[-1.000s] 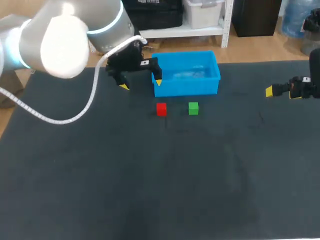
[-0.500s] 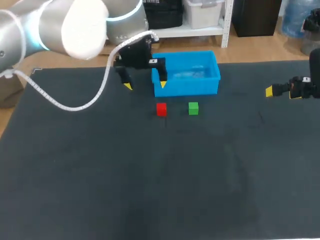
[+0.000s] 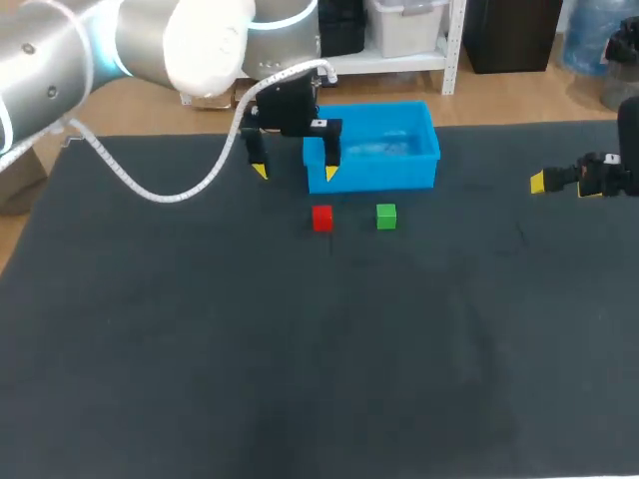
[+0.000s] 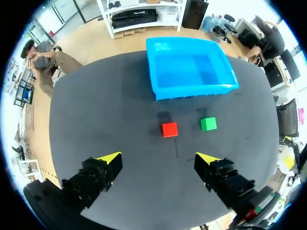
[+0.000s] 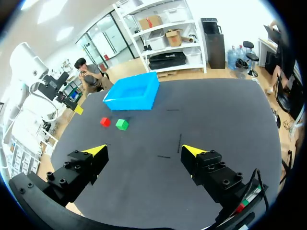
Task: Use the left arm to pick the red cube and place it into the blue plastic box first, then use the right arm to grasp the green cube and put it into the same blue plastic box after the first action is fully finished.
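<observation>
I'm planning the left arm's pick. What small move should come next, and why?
Probably lower the left gripper toward the red cube, centring it between the jaws. The jaws are open and empty, above the table by the blue plastic box's corner, and the left wrist view shows the red cube lying ahead of them, beside the green cube. Red goes first.

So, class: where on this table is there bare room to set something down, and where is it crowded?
Free: the table in front of the red cube and green cube; also right of the green cube. Crowded: the far middle, with blue box, cubes and left jaws.
</observation>
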